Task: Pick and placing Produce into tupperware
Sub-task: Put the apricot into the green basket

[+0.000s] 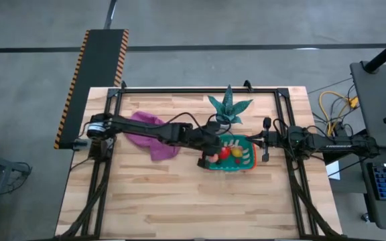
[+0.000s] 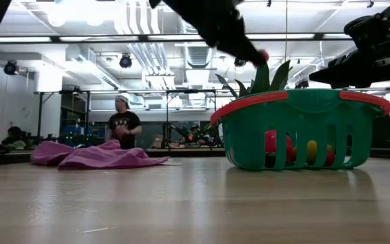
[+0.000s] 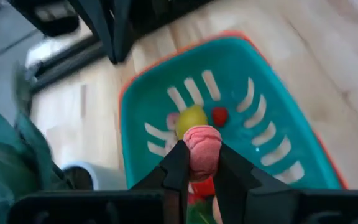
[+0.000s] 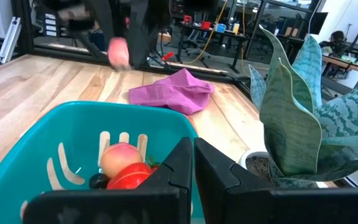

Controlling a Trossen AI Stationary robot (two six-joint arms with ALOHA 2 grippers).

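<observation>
One pink piece (image 3: 202, 149) sat clamped in left gripper (image 3: 201, 163) fingers, right above tub (image 3: 278, 112) w/ its open bay straight below; right gripper (image 4: 193, 163) fingers together at tub's rim.

Both arms are dark, near black, built of slim tubular links with bulkier joint housings. The left arm (image 1: 149, 129) has a round silvery-grey motor cap at its base end and a thin black cable looping loose above its forearm. The right arm (image 1: 327, 141) is likewise black, with blocky joints and a short upright black post near its wrist. Each ends in a gripper with two flat, matte black fingers, wedge-shaped and narrowing to blunt tips: the left gripper (image 3: 201, 163) and the right gripper (image 4: 192, 155). A broad black crossbar spans behind each pair of fingers
</observation>
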